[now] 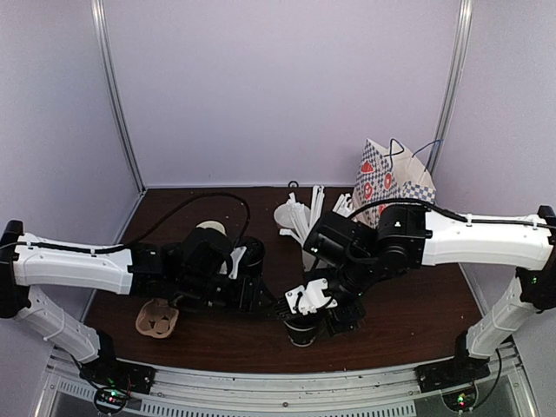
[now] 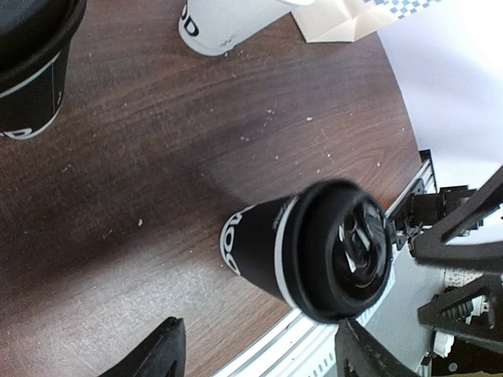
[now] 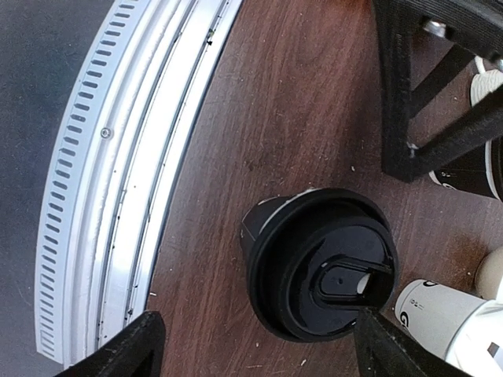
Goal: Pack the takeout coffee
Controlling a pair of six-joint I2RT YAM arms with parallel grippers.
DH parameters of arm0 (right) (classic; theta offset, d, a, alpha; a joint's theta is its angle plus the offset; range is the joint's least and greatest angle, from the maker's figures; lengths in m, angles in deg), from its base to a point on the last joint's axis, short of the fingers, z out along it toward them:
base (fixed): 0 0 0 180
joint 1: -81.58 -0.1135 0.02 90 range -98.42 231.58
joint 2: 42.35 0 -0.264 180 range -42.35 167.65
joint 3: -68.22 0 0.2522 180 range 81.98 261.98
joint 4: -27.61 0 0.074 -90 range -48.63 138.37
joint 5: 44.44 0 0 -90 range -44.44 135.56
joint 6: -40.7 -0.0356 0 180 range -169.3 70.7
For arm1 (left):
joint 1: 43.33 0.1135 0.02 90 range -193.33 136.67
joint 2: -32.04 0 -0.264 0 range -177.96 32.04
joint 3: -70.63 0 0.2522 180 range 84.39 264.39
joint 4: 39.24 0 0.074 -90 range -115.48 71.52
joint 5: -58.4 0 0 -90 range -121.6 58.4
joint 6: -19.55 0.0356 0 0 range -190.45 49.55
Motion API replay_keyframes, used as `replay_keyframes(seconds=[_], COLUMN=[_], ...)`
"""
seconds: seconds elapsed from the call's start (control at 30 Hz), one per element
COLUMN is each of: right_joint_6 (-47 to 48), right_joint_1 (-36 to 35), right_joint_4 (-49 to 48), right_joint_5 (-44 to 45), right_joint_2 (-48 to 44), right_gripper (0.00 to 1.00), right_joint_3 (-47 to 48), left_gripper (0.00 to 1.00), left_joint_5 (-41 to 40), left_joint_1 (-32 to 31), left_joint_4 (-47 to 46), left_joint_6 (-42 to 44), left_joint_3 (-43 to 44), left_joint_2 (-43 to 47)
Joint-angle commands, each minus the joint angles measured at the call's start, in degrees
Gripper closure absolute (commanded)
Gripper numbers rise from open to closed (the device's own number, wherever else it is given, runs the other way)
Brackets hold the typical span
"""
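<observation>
One black lidded coffee cup (image 1: 301,331) stands upright near the table's front edge. It shows in the left wrist view (image 2: 302,251) and from above in the right wrist view (image 3: 322,263). My left gripper (image 2: 259,334) is open, with the cup just ahead of its fingertips (image 2: 167,345). My right gripper (image 3: 258,322) is open above the same cup, with one fingertip (image 3: 385,342) by the lid's edge. Neither touches the cup. In the top view both grippers, left (image 1: 274,306) and right (image 1: 317,314), meet at this cup. The second black lidded cup (image 1: 252,254) stands behind my left arm (image 2: 31,67).
A brown cardboard cup carrier (image 1: 157,318) lies at the front left. A patterned paper bag (image 1: 391,178) stands at the back right. A white cup of stirrers (image 1: 306,221) stands mid-back (image 2: 224,23). A white paper cup with a cream lid (image 1: 211,228) is behind the left arm. The metal front rail (image 3: 118,181) is close by.
</observation>
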Motion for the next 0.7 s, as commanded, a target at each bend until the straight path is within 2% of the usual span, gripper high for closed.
replay_keyframes(seconds=[0.0, 0.2, 0.67], right_joint_6=[1.6, 2.5, 5.6], right_joint_1=[2.1, 4.6, 5.4], right_joint_4=[1.0, -0.4, 1.3], right_joint_5=[-0.4, -1.0, -6.2], right_joint_2=[-1.2, 0.9, 7.8], right_gripper=[0.10, 0.04, 0.04], right_joint_3=[-0.6, 1.5, 5.0], left_gripper=[0.30, 0.29, 0.33], left_joint_5=[1.0, 0.8, 3.1], left_joint_1=[-0.4, -0.7, -0.9], left_joint_4=[-2.2, -2.8, -7.1], left_joint_6=[0.6, 0.4, -1.2], left_joint_3=[-2.0, -2.3, -3.8], left_joint_2=[-0.9, -0.8, -1.6])
